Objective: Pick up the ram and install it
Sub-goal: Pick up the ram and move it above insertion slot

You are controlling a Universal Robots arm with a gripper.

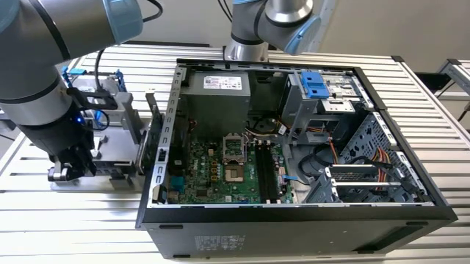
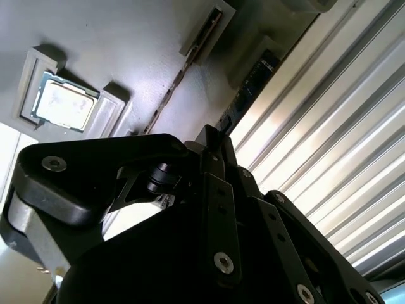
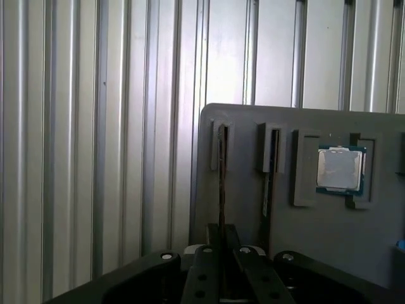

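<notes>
The ram (image 3: 222,171) is a thin dark stick seen edge-on, standing in a slot of the grey holder (image 3: 253,209). In the second wrist view the ram (image 2: 169,95) runs from that slot down to my fingers. My gripper (image 3: 221,237) sits over the stick's middle, its two black fingers (image 3: 210,250) pressed close on either side, shut on it. In the exterior view the gripper (image 1: 67,171) is low over the grey holder (image 1: 118,165), to the exterior view's left of the open computer case (image 1: 294,214). The motherboard's long black memory slots (image 1: 267,170) lie inside the case.
A second dark stick (image 3: 269,174) stands in the neighbouring slot, and a silver processor chip (image 3: 340,168) rests in a recess of the holder. A ribbed metal table (image 3: 95,158) surrounds the holder. A drive cage with blue clips (image 1: 323,88) and cables (image 1: 367,159) crowd the case's far side.
</notes>
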